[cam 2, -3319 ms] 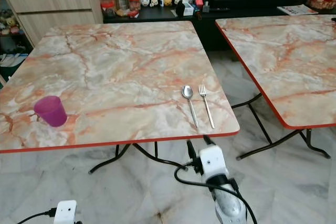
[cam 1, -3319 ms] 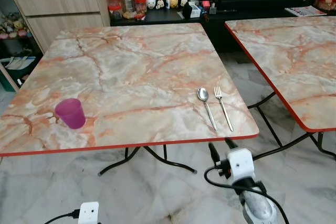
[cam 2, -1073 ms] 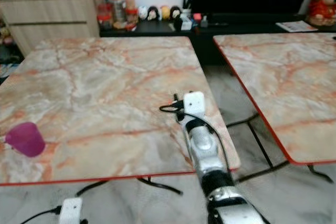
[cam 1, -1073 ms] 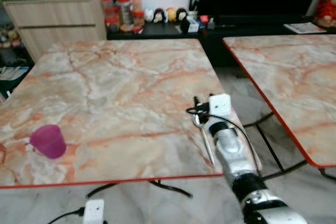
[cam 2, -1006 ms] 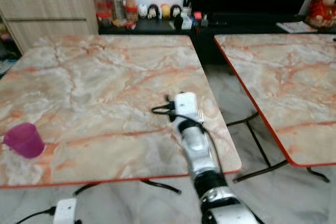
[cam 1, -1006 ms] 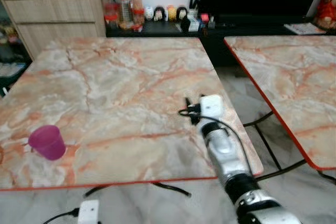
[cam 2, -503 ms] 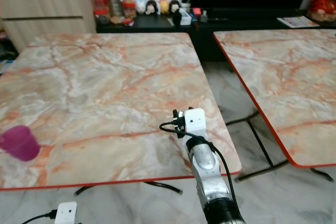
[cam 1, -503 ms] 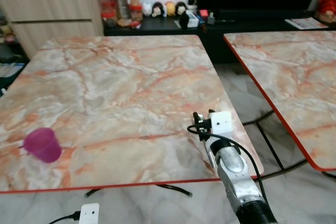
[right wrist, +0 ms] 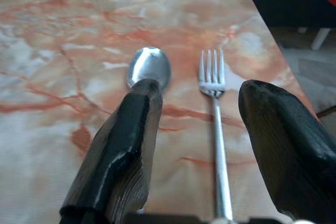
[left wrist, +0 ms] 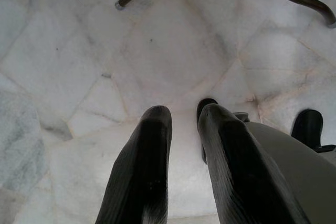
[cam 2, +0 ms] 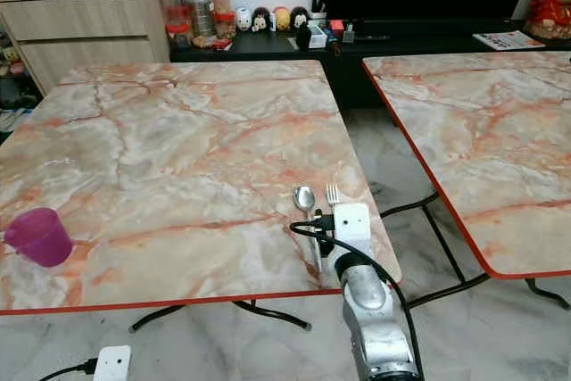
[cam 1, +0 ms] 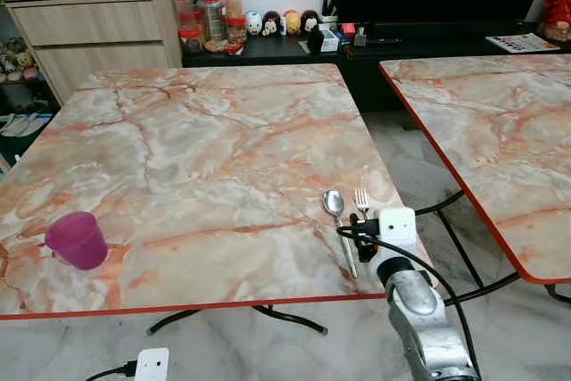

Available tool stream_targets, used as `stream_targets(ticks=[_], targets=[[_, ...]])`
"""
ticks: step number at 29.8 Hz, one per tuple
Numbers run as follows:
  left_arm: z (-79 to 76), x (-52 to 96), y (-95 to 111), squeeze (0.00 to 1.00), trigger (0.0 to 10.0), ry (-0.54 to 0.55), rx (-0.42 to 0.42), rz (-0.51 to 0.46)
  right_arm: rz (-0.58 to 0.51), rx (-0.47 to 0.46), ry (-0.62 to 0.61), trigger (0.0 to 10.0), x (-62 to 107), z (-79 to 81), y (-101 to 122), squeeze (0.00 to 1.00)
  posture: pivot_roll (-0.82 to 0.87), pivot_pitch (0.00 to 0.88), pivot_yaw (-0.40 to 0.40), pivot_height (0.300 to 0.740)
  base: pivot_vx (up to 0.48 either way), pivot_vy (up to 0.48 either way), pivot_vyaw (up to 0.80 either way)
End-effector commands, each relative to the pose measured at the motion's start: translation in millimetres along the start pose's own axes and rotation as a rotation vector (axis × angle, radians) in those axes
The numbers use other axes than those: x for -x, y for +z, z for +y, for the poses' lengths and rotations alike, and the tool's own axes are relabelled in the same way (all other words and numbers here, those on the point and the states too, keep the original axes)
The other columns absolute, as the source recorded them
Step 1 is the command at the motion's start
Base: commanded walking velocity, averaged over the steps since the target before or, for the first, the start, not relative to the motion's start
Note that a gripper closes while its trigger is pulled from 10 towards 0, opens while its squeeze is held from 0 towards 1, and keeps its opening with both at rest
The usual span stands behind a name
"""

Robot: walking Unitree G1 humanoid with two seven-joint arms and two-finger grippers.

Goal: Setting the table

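I had the right gripper (right wrist: 202,129) low over the bench (cam 1: 205,149) at its near right corner, jaws spread wide, holding nothing, straddling the fork (right wrist: 216,129). To do this well, I judged I should centre on the handle, drop until the fingertips grazed the marble, then close slowly. The spoon (right wrist: 149,66) lay just left of the fork, parallel. The left gripper (left wrist: 181,145) hung idle over the floor, jaws nearly together, empty. A cup (cam 1: 78,240) stood near left.
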State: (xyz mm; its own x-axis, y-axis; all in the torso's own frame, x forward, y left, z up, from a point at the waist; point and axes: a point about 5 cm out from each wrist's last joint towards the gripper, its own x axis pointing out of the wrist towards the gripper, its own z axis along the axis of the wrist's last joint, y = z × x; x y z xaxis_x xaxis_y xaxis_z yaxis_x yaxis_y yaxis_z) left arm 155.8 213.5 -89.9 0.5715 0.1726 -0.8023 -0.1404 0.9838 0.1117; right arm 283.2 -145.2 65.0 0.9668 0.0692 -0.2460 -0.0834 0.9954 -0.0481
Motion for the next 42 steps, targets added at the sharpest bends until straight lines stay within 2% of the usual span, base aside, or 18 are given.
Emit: stream_targets(ticks=[1, 10, 20, 21, 25, 26, 27, 42], targets=[[-0.5, -0.7, 1.6, 0.0, 10.0, -0.009, -0.011, 0.005, 0.004, 0.004, -0.014, 10.0, -2.4, -3.4, 4.3, 0.0, -0.03, 0.0, -0.006, 0.732, 0.0, 0.0, 0.0], [0.0, -1.0, 3.6, 0.0, 10.0, 0.012, -0.011, -0.005, 0.001, 0.005, 0.033, 10.0, -13.5, 0.3, 14.9, 0.0, -0.03, 0.0, -0.009, 0.732, 0.0, 0.0, 0.0], [-1.5, -1.6, 5.7, 0.0, 10.0, 0.002, -0.005, -0.005, 0.032, 0.026, 0.06, 10.0, -18.6, 7.1, 8.3, 0.0, -0.02, 0.0, -0.014, 0.732, 0.0, 0.0, 0.0], [-1.4, -1.7, 5.7, 0.0, 10.0, 0.003, -0.004, -0.005, 0.039, 0.012, 0.077, 10.0, -19.8, 10.6, 5.9, 1.0, -0.02, 0.0, -0.01, 0.732, 0.0, 0.0, 0.0], [-1.3, -1.7, 5.8, 0.0, 10.0, 0.004, -0.005, -0.004, 0.041, 0.009, 0.08, 10.0, -20.8, 12.2, 5.3, 1.0, -0.02, 0.0, -0.009, 0.732, 0.0, 0.0, 0.0], [-1.3, -1.8, 6.0, 0.0, 10.0, 0.005, -0.005, -0.004, 0.057, 0.022, 0.082, 10.0, -22.0, 13.1, 3.5, 0.13, -0.02, 0.0, -0.011, 0.732, 0.0, 0.0, 0.0], [-1.4, -1.8, 6.0, 0.0, 10.0, 0.005, -0.004, -0.004, 0.068, 0.026, 0.084, 10.0, -22.4, 13.5, 1.8, 0.0, -0.02, 0.0, -0.011, 0.732, 0.0, 0.0, 0.0], [-2.1, -1.7, 5.6, 0.0, 10.0, 0.007, 0.002, -0.003, 0.087, 0.047, 0.146, 10.0, -34.4, 27.1, 1.4, 0.0, 0.0, 0.0, -0.015, 0.732, 0.0, 0.0, 0.0]])
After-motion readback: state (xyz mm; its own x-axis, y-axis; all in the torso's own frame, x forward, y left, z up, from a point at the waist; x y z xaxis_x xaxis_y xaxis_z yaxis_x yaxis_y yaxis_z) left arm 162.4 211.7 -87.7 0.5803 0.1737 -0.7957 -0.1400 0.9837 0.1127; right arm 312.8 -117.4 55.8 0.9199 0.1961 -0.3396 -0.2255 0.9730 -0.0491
